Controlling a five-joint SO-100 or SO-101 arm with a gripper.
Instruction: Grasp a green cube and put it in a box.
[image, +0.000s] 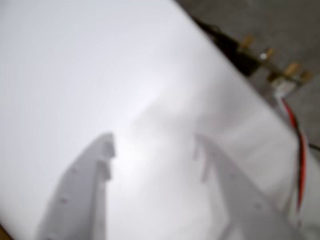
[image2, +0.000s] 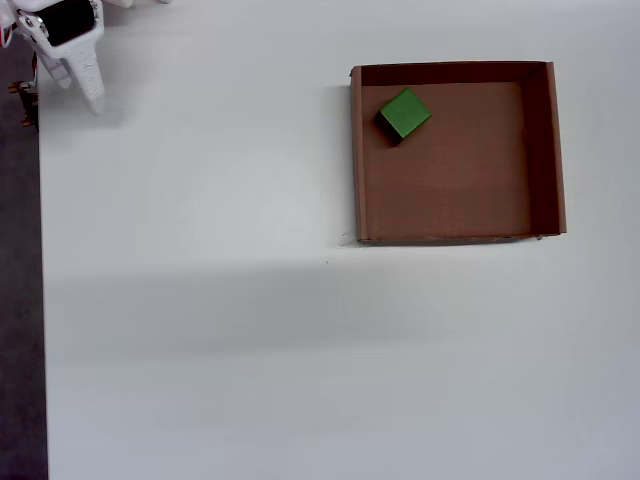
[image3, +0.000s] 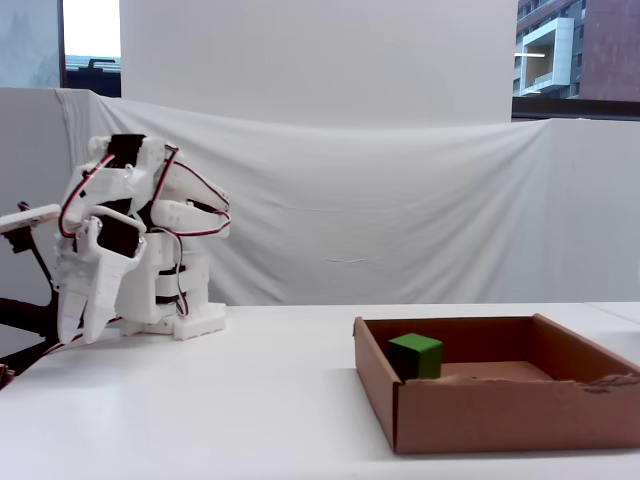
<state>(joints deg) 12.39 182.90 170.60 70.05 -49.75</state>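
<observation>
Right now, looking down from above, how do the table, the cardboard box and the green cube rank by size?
1. The table, largest: it fills nearly the whole overhead view.
2. The box.
3. The green cube, smallest, resting inside the box.

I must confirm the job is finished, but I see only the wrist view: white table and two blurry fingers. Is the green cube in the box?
Observer: Yes. The green cube lies inside the box, on its floor, near the upper left corner in the overhead view.
Operator: Does the gripper hold anything?
Observer: No. The gripper is empty and folded back near the arm's base, far from the box.
Operator: Does the cube lean on a wall?
Observer: In the overhead view it sits turned at an angle, close to the left wall; touching or not, I cannot tell.
</observation>
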